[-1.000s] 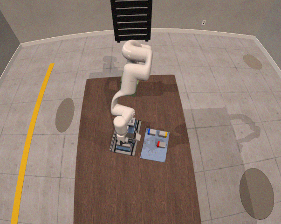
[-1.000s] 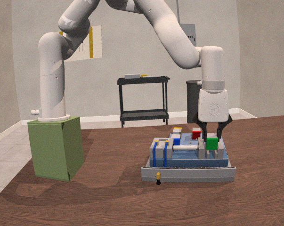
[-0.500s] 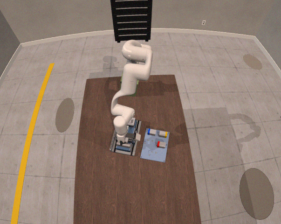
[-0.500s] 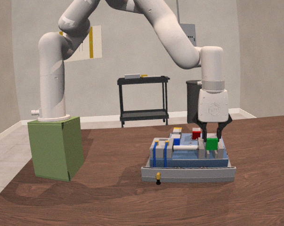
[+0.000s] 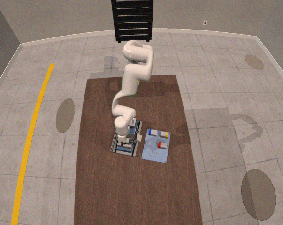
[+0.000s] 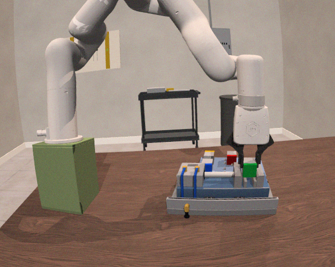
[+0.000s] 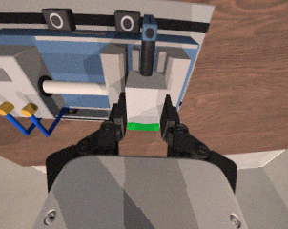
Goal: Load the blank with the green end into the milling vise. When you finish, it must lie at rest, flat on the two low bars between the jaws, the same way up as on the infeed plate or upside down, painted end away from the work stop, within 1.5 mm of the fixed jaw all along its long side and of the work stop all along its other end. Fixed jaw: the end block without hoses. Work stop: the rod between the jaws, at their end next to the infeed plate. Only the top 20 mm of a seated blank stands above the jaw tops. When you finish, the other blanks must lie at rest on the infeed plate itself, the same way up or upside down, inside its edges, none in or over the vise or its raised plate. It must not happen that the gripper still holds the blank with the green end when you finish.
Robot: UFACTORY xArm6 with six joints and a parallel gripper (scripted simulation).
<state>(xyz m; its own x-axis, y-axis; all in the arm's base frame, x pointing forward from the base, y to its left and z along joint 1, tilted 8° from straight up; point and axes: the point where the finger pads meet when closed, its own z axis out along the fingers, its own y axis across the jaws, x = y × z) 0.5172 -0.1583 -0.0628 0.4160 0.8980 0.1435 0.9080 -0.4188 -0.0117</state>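
The green-ended blank [image 6: 249, 169] is a grey block with a green painted end. It sits between the two vise jaws [image 6: 248, 176] at the right end of the vise. My gripper [image 6: 250, 163] is shut on it from above, a finger on each long side. In the wrist view the blank [image 7: 144, 102] lies between the fingers, green end [image 7: 143, 126] toward the camera. Its far end points at the dark work stop rod [image 7: 146, 54]. The jaw with blue hoses [image 6: 190, 175] stands at the vise's left end. The gripper [image 5: 126, 141] is over the vise [image 5: 125, 142] in the overhead view.
The infeed plate [image 5: 156, 146] lies right of the vise and carries the blue-ended [image 5: 152, 132], yellow-ended [image 5: 164, 134] and red-ended [image 5: 162, 145] blanks. A green pedestal [image 6: 65, 175] holds the arm base. A black cart [image 6: 169, 117] and a dark bin [image 6: 228, 120] stand behind the table.
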